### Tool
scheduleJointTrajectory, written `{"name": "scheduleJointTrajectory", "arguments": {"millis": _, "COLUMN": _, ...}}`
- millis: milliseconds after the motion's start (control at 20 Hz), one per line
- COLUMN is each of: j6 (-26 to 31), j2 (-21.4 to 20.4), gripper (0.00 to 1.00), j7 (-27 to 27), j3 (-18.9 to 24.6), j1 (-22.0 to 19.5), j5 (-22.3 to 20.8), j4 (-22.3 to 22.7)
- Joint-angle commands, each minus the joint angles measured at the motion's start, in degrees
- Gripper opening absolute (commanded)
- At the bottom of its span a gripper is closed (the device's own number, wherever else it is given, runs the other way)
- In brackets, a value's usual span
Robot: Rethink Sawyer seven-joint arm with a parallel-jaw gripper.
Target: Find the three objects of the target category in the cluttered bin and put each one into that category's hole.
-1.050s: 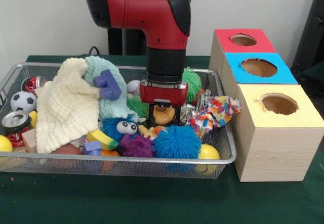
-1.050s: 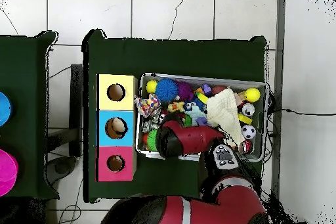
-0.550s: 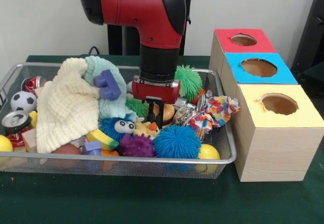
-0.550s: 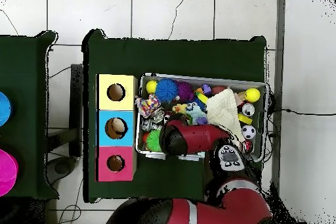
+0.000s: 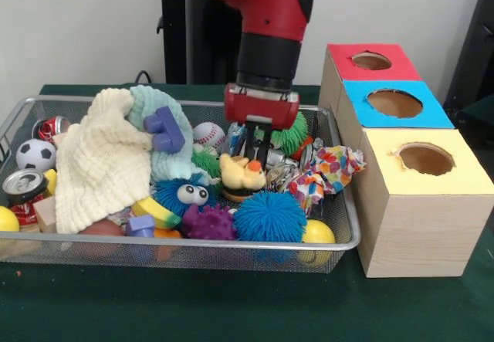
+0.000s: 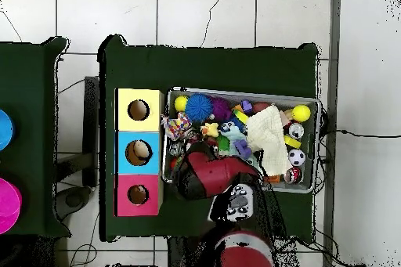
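Gripper [image 5: 259, 150] of the red and black arm: hangs low in the wire mesh bin [image 5: 193, 243], dark fingers pointing down just behind a yellow rubber duck [image 5: 241, 174]; whether they pinch anything cannot be told. Duck is beside a green spiky ball [image 5: 292, 131] and a white baseball [image 5: 208, 134]. In front: a blue spiky ball [image 5: 269, 216]. Further left: a cream knitted cloth [image 5: 100, 160] beside a purple plastic block [image 5: 164, 129]. Right of the bin: a wooden box [image 5: 417, 218] with red, blue and yellow holed tops.
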Motion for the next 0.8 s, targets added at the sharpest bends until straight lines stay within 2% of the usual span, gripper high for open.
{"name": "scheduleJointTrajectory", "arguments": {"millis": 50, "j6": -2.65, "j2": -11.25, "gripper": 0.00, "j7": 10.53, "j3": -8.89, "j1": 6.24, "j5": 3.22, "j4": 9.79}}
{"name": "scheduleJointTrajectory", "arguments": {"millis": 100, "j6": -2.15, "j2": -13.38, "gripper": 0.00, "j7": 10.08, "j3": -9.18, "j1": 6.49, "j5": 2.94, "j4": 10.31}}
{"name": "scheduleJointTrajectory", "arguments": {"millis": 200, "j6": -0.01, "j2": -17.69, "gripper": 0.00, "j7": 9.46, "j3": -7.02, "j1": 4.98, "j5": 2.22, "j4": 12.01}}
{"name": "scheduleJointTrajectory", "arguments": {"millis": 350, "j6": 6.27, "j2": -24.49, "gripper": 0.00, "j7": 9.26, "j3": -1.00, "j1": 0.92, "j5": 3.34, "j4": 16.81}}
{"name": "scheduleJointTrajectory", "arguments": {"millis": 450, "j6": 12.79, "j2": -29.14, "gripper": 0.00, "j7": 8.82, "j3": 6.88, "j1": -5.00, "j5": 6.87, "j4": 22.18}}
{"name": "scheduleJointTrajectory", "arguments": {"millis": 600, "j6": 19.20, "j2": -33.47, "gripper": 0.00, "j7": 8.91, "j3": 14.57, "j1": -10.78, "j5": 13.64, "j4": 28.69}}
{"name": "scheduleJointTrajectory", "arguments": {"millis": 800, "j6": 20.99, "j2": -34.62, "gripper": 0.00, "j7": 10.37, "j3": 16.80, "j1": -12.14, "j5": 19.61, "j4": 33.52}}
